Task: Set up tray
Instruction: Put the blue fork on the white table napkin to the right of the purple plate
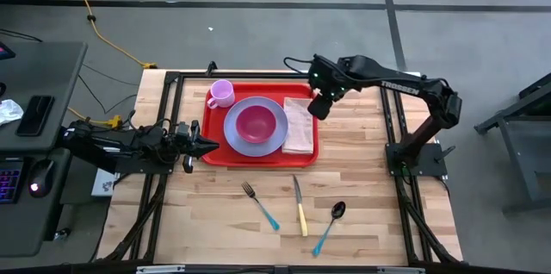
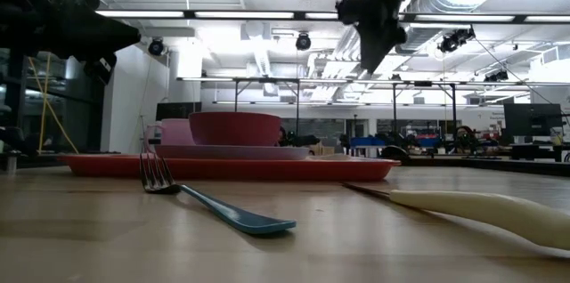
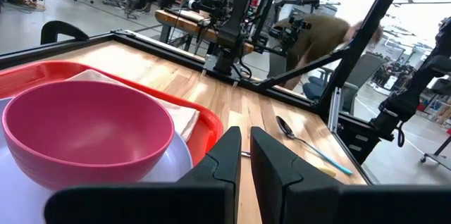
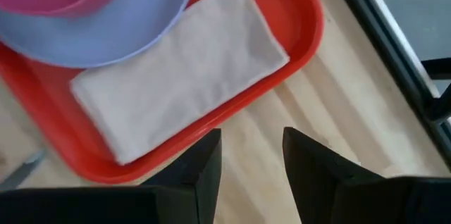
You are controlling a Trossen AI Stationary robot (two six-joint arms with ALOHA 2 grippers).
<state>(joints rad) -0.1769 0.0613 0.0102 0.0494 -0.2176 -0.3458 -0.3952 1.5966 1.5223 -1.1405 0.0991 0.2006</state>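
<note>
The red tray lies flat on the wooden table. On it rests a lavender plate carrying a pink bowl. A pink cup stands in the tray's far left corner, and a folded beige napkin lies flat along its right side. My right gripper hangs open above the tray's right edge, pointing steeply down, with nothing between its fingers. My left gripper waits level just off the tray's left edge, fingers nearly together and empty.
A fork, a knife and a spoon lie side by side on the bare wood near the front edge. Black frame rails border the table on the left, right and far sides.
</note>
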